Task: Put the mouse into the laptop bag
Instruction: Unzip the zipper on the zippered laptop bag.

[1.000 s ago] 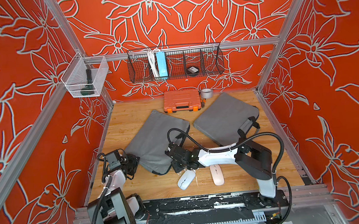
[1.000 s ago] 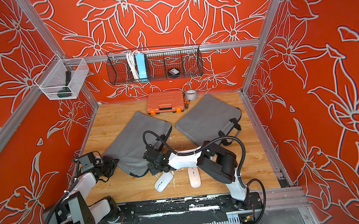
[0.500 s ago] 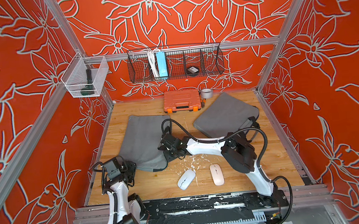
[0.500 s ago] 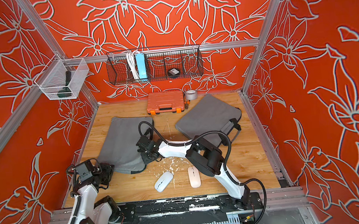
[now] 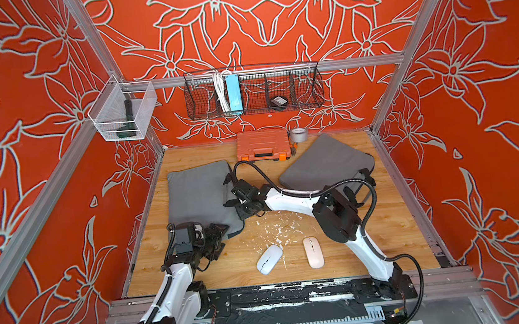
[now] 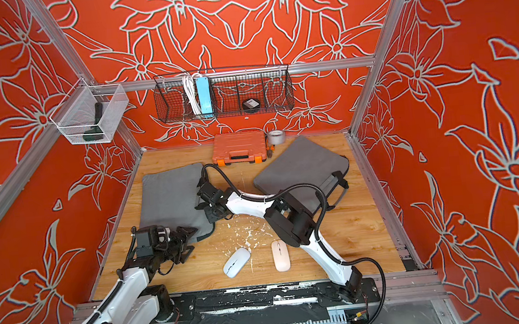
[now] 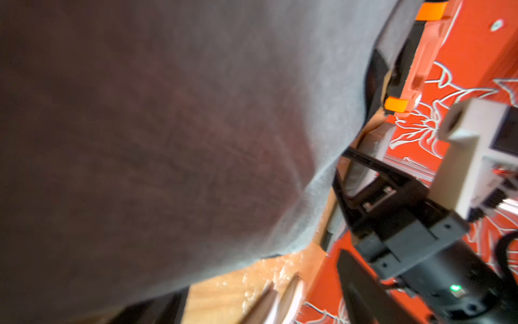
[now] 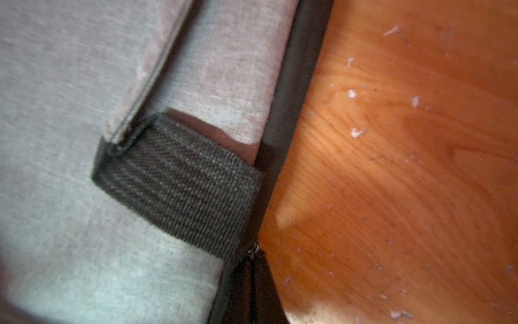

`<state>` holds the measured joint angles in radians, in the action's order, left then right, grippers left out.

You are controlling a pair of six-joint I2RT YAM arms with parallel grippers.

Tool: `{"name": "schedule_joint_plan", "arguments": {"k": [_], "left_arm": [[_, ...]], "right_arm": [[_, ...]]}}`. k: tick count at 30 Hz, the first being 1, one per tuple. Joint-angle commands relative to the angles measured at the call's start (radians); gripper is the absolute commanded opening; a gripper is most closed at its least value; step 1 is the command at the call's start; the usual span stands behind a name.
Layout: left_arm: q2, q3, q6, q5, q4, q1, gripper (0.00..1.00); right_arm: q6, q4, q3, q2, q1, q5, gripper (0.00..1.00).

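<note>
ROBOT: My right claw [image 5: 241, 215] is pinched shut at the zip edge of the left laptop bag [image 5: 200, 197]. The right wrist view shows a small metal ring at its tips, and I cannot tell whether it holds that ring. My left claw [image 5: 222, 239] stands with jaws apart at the same bag's near corner.

EDITOR: And the mouse?

ROBOT: There are two, a white mouse [image 5: 270, 259] and a pink mouse [image 5: 313, 252]. They lie side by side, not touching, on the wooden table [image 5: 388, 228] near its front edge. Both are outside the bags, nearer my base than either claw, and neither claw touches them.

EDITOR: The arms?

ROBOT: Two. My right arm folds at the elbow and reaches leftward across the table. My left arm stretches forward, low.

EDITOR: Beyond that?

ROBOT: There are two grey bags, and the right laptop bag [image 5: 323, 166] lies flat farther back. One orange tool case [image 5: 261, 144] and one tape roll [image 5: 298, 135] sit together by the back wall.
</note>
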<state>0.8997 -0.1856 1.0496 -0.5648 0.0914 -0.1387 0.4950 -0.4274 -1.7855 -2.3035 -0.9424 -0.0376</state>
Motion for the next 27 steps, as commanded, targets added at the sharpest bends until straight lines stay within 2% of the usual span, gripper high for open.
{"name": "schedule_joint_plan", "arguments": {"k": [1, 4, 6, 11, 16, 21, 27], "left_arm": [[0.046, 0.035, 0.085, 0.114, -0.045, 0.008, 0.35], [0.08, 0.038, 0.104, 0.127, -0.078, 0.007, 0.07], [0.14, 0.043, 0.123, 0.123, -0.114, 0.012, 0.0], [0.194, 0.027, 0.142, 0.135, -0.153, 0.032, 0.0], [0.168, 0.023, 0.187, 0.165, -0.16, 0.067, 0.0], [0.15, 0.012, 0.208, 0.179, -0.15, 0.086, 0.0], [0.114, 0.011, 0.215, 0.171, -0.113, 0.097, 0.0]], "right_arm": [[-0.043, -0.008, 0.107, 0.07, -0.018, 0.004, 0.0], [-0.062, 0.041, 0.228, 0.148, -0.027, 0.026, 0.0], [-0.064, 0.078, 0.312, 0.201, -0.033, 0.035, 0.0], [-0.076, 0.138, 0.458, 0.288, -0.085, 0.044, 0.0], [-0.057, 0.158, 0.487, 0.296, -0.162, 0.033, 0.0], [-0.049, 0.148, 0.448, 0.283, -0.242, 0.03, 0.0], [0.017, 0.097, 0.335, 0.212, -0.257, 0.079, 0.0]]}}
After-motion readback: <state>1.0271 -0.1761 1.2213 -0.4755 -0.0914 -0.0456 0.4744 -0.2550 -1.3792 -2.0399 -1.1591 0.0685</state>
